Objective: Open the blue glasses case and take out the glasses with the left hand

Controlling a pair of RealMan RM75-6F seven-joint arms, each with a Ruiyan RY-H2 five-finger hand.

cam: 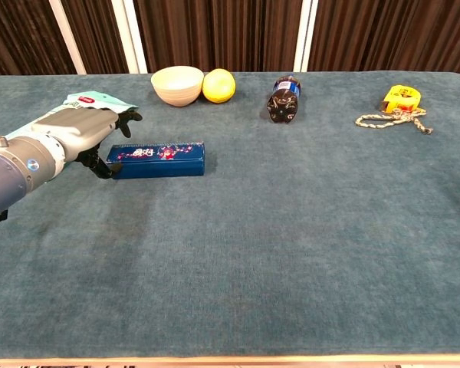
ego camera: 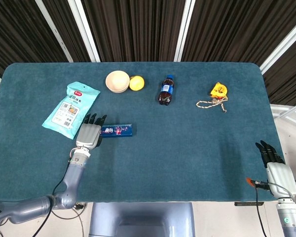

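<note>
Chest view is showing the left hand (cam: pixel 77 134) sitting at the left end of the long flat blue glasses case with a printed lid (cam: pixel 159 159), fingers apart and curving down around that end, nothing lifted; whether the fingertips are actually touching the case, I cannot tell. Case is lying closed and flat on the teal felt-covered surface (cam: pixel 291 253), just right of the pale green snack pouch (ego camera: pixel 70 109), glasses not visible. Risks as I'm reading it: the case is light and slim, so a one-handed pry at the end is likely just sliding it along the felt or spinning it instead of popping the lid. Which edge carries the seam I cannot make out, so the fingers may be pushing on the hinge side. A hard squeeze could tip the case up on its long edge. Drift leftward could put the hand onto the pouch. Right hand (ego camera: pixel 273 163) is resting at the near right edge, fingers spread, holding nothing, well apart, so it is not bracing anything.
</note>
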